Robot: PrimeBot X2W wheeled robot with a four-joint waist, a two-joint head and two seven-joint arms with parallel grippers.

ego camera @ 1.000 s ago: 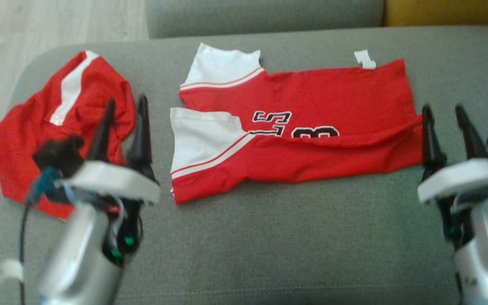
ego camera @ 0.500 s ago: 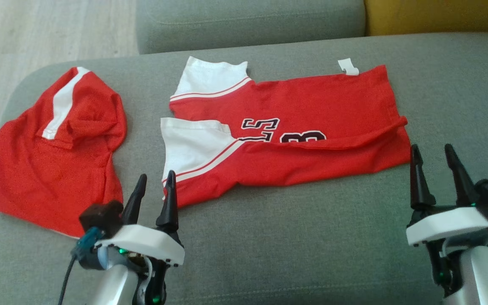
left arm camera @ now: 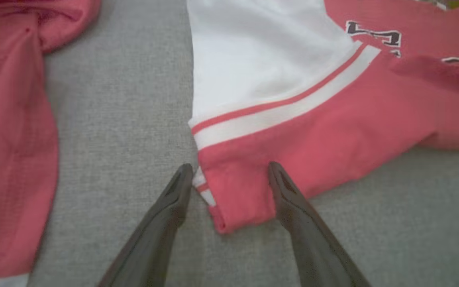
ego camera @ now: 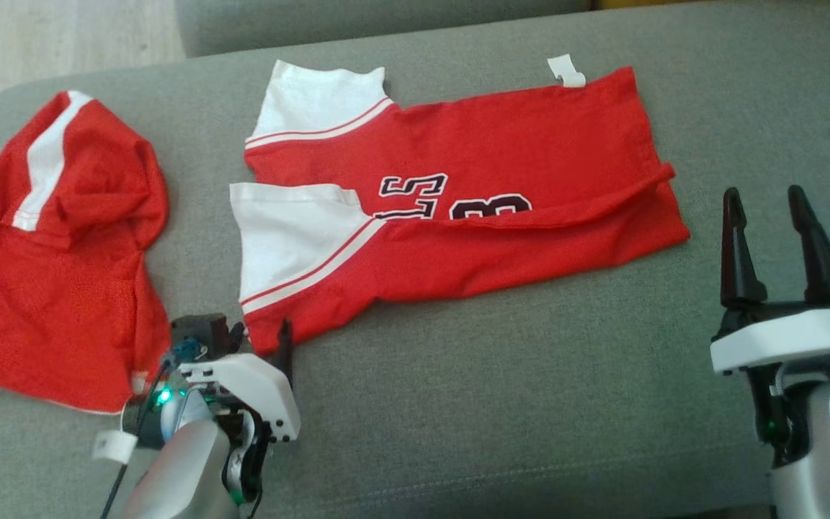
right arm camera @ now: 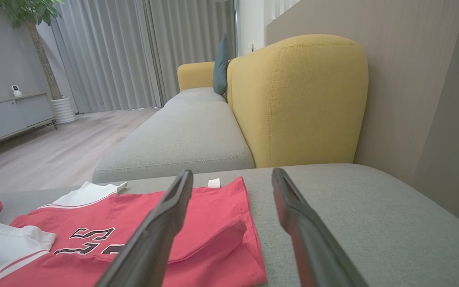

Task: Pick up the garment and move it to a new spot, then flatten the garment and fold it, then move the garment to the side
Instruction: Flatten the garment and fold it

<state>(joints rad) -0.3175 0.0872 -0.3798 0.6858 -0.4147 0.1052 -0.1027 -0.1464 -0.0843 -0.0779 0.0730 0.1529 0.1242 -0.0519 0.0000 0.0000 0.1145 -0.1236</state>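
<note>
Dark left claw [left arm camera: 229,169] spread wide, empty, straddling the near corner of the red-and-white jersey [ego camera: 530,144]; right claw [ego camera: 764,194] likewise gaping, holding nothing, near its hem end. Seems the folding step; needs closing on that corner, then carrying it over. Lies folded lengthwise, creased, on the grey sofa cushion [ego camera: 494,375].
</note>
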